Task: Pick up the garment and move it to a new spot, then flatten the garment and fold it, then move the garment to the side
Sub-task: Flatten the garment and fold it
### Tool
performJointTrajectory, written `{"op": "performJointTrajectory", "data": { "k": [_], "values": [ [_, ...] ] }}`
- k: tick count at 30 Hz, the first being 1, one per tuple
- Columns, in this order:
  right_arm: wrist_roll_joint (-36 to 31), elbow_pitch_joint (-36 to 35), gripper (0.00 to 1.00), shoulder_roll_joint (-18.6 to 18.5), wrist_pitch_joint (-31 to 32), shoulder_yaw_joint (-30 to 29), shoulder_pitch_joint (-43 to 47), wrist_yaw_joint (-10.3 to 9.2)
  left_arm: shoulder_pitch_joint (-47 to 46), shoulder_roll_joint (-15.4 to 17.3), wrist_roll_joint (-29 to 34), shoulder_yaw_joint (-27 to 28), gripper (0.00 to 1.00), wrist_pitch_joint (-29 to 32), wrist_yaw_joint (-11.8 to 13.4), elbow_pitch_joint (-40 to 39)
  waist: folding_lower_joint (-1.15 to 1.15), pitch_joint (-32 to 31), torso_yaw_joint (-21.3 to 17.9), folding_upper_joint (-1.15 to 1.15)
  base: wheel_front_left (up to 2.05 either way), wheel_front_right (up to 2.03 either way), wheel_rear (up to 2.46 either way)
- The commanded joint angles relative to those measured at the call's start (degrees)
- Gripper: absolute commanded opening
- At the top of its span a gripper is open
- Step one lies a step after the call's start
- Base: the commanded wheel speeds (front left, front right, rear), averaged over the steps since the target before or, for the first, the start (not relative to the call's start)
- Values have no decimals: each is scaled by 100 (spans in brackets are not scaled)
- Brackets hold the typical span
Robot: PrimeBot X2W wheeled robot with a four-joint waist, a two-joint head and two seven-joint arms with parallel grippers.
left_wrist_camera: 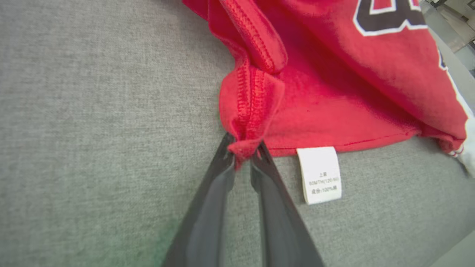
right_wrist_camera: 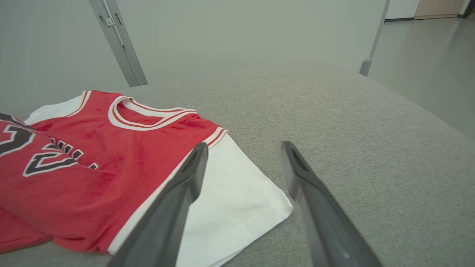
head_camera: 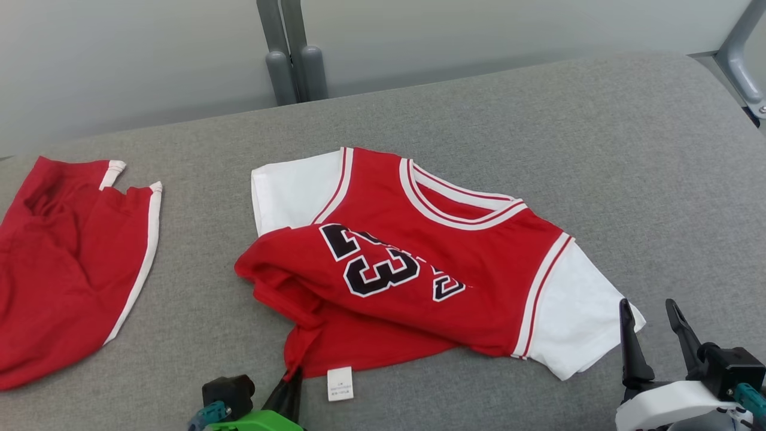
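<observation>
While the left pincer (left_wrist_camera: 243, 152) clamps the hem corner (left_wrist_camera: 252, 111) of the red garment (head_camera: 419, 269), lying rumpled just beyond its tips on the table (head_camera: 598, 149), the right pincer (head_camera: 648, 305) gapes empty beside a white sleeve (right_wrist_camera: 237, 193); pick-up looks begun, the corner's release apparently next.

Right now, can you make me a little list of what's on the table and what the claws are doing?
Surface: grey fabric table
Middle: crumpled red and white number 23 jersey
Left side: red shorts with white trim
Label: white cloth tag on the jersey's hem
Left claw: shut, pinching the jersey's red hem corner
Right claw: open, holding nothing, beside the white sleeve
</observation>
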Motion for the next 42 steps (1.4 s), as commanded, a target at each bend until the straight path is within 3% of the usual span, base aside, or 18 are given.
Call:
{"op": "performJointTrajectory", "data": {
  "k": [1, 6, 8, 13, 17, 23, 31, 37, 42],
  "values": [
    [-25, -11, 100, -14, -17, -32, 45, 0, -18, 39, -13, 46, 0, -30, -9, 57, 0, -30, 21, 0, 0, 0, 0],
    [-38, 4, 100, -13, -17, -90, 217, 0, 349, 136, -158, 88, 0, -42, 4, -21, 0, -135, 188, 0, 0, 0, 0],
    [-69, 3, 100, -12, -17, -69, 246, 0, 430, 209, -94, 128, 100, -127, 75, -142, 0, -180, 249, 0, 0, 0, 0],
    [-206, -144, 100, -14, -17, -74, 262, 0, 779, 289, 220, 584, 100, -349, 405, -560, 0, -320, 304, 0, 0, 0, 0],
    [-355, -325, 100, -14, -17, -132, 308, 0, 1179, 186, 1123, 1399, 100, -369, 521, -1271, 0, -409, 360, 0, 0, 0, 0],
    [-526, -526, 100, -81, -17, -206, 399, 0, 1729, -314, 2489, 2553, 100, -368, -36, -1948, 0, -518, 450, 0, 0, 0, 0],
    [-699, -499, 100, -246, -17, 4, 451, 0, 2015, -934, 3451, 3611, 100, -370, -1239, -1968, 0, -578, 520, 0, 0, 0, 0],
    [-680, -450, 100, -237, -17, 210, 391, 0, 1999, -1122, 3742, 3991, 100, -369, -1551, -2129, 0, -576, 549, 0, 0, 0, 0],
    [-648, -407, 100, -219, -17, 319, 382, 0, 1980, -1158, 3711, 4018, 100, -370, -1634, -2137, 0, -567, 577, 0, 0, 0, 0]
  ]
}}
